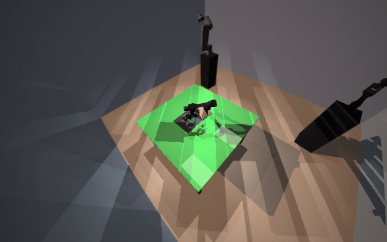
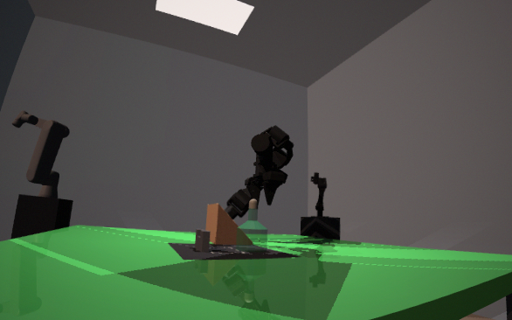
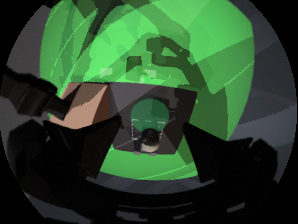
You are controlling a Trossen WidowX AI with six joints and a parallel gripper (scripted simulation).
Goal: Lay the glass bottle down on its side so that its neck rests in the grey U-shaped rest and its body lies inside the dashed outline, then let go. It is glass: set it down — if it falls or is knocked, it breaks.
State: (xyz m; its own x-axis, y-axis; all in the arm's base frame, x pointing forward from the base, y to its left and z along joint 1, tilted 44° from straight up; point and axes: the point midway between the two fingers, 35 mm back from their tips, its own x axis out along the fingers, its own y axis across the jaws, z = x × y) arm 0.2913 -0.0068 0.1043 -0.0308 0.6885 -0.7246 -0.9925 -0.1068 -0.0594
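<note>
The green glass bottle (image 1: 192,121) (image 2: 253,234) (image 3: 150,113) stands upright with a pale stopper on top. In the wrist view its base shows over the dark board, partly overlapping the dashed outline (image 3: 133,131). The grey U-shaped rest (image 2: 202,241) (image 3: 137,153) stands near the board's edge, partly hidden behind the bottle's top in the wrist view. My gripper (image 2: 263,204) (image 3: 153,121) is open and empty, pointing down. Its fingertips are close to the height of the stopper in the exterior view, spread to either side of the bottle in the wrist view. Contact cannot be made out.
An orange wedge-shaped block (image 1: 204,113) (image 2: 217,227) (image 3: 90,108) stands beside the dark board (image 1: 187,129) (image 2: 185,254) (image 3: 185,107), close to the bottle, with part of my arm behind it. The green table (image 1: 203,149) (image 2: 81,297) carries them. Two other arms stand on pedestals in the background.
</note>
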